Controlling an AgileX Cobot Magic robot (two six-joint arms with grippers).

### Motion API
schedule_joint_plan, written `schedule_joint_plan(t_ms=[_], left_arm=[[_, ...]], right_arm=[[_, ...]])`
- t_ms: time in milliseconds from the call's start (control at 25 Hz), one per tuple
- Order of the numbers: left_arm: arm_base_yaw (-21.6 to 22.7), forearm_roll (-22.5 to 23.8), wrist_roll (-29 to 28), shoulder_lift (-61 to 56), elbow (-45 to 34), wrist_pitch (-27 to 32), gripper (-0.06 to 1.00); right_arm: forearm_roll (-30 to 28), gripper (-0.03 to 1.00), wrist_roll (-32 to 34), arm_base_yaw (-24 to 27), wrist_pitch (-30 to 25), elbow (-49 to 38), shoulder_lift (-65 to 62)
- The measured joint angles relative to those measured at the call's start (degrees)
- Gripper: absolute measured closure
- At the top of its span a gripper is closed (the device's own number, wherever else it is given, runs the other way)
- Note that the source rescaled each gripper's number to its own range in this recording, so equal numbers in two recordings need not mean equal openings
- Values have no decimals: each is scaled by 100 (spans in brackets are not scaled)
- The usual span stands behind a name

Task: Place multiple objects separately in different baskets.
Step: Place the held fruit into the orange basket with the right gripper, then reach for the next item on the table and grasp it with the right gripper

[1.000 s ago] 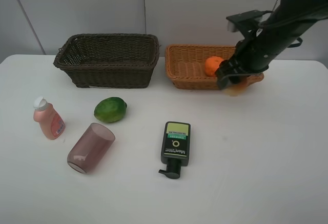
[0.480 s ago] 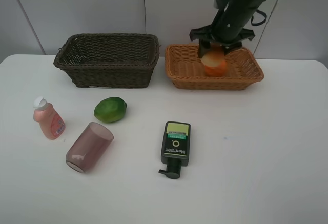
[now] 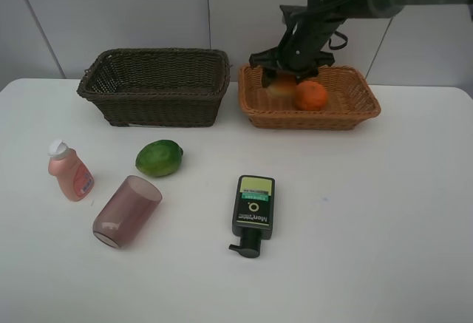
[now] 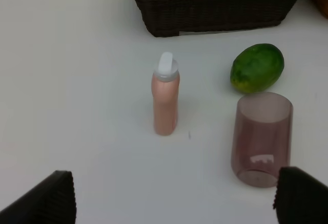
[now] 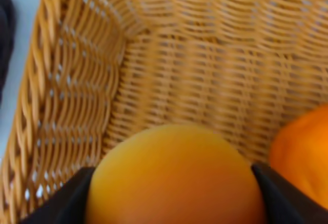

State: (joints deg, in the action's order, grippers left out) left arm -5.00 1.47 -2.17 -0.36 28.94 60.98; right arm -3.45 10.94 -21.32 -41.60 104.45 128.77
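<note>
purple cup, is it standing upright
No, the purple cup lies on its side on the table, near the green fruit.

Your right wrist view shows the peach (image 5: 174, 178) blurred and edge-cropped; orange (image 5: 302, 152) cropped too; overhead, the right gripper (image 3: 284, 77) half hides that peach; dark basket (image 4: 215, 3) cropped in your left wrist view.

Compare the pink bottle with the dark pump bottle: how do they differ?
Pose: the pink bottle stands upright; the dark pump bottle lies flat, label up. Top: the pink bottle has a white cap; the dark pump bottle a black pump. Both sit on the table.
</note>
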Motion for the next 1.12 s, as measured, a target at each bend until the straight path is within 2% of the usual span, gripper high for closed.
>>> schedule_joint_plan(t_ms=[200, 240, 440, 520, 680, 880, 1000, 1120], left_arm=[[0, 0, 0, 0, 0, 0, -6], [0, 0, 0, 0, 0, 0, -6], [0, 0, 0, 0, 0, 0, -6], [0, 0, 0, 0, 0, 0, -6], [0, 0, 0, 0, 0, 0, -6], [0, 0, 0, 0, 0, 0, -6], [0, 0, 0, 0, 0, 0, -6], [0, 0, 0, 0, 0, 0, -6]], right_arm=[[0, 97, 0, 1, 93, 0, 101], [0, 93, 0, 1, 98, 0, 103], [0, 32, 0, 1, 103, 0, 103], [0, 21, 0, 1, 110, 0, 103], [0, 14, 0, 1, 99, 0, 85], [-5, 14, 0, -65, -76, 0, -77], [-18, 14, 0, -127, -353, 0, -201], [-24, 14, 0, -240, -858, 0, -318]])
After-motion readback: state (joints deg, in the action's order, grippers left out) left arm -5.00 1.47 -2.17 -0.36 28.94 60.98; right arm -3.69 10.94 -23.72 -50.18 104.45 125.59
